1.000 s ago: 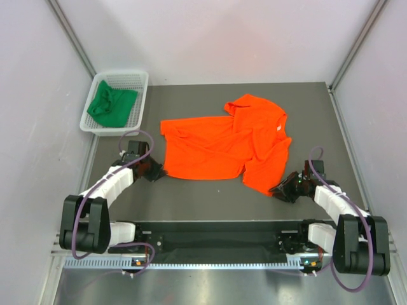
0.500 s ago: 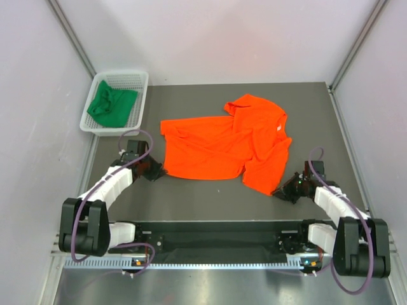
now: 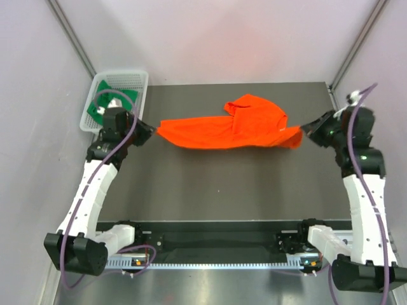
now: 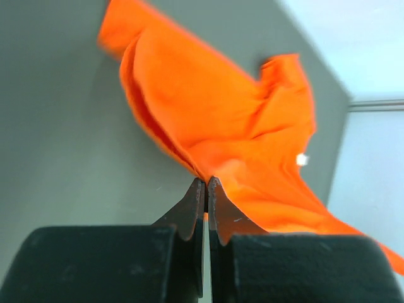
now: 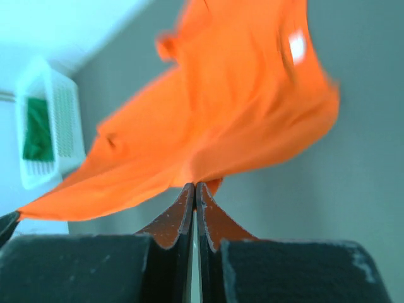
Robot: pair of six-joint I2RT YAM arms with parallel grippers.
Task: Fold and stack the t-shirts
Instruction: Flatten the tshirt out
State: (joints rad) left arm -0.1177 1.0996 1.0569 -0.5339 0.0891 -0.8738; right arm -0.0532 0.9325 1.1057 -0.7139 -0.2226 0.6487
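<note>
The orange t-shirt [image 3: 229, 130] hangs stretched between my two grippers above the dark table, its far part draped toward the back. My left gripper [image 3: 151, 131] is shut on the shirt's left corner; the left wrist view shows the cloth [image 4: 221, 126] pinched at the fingertips. My right gripper [image 3: 306, 131] is shut on the shirt's right corner; the right wrist view shows the cloth [image 5: 214, 120] pinched the same way. The dark green t-shirt [image 3: 114, 96] lies crumpled in the white basket, partly hidden by my left arm.
The white mesh basket [image 3: 141, 82] stands at the back left corner of the table; it also shows in the right wrist view [image 5: 60, 132]. Pale walls enclose the table on three sides. The dark table [image 3: 222, 190] lies bare below the shirt.
Both arms have risen and moved toward the back, lifting the orange shirt's near corners off the table. The shirt went from lying spread flat to hanging stretched between the grippers.
</note>
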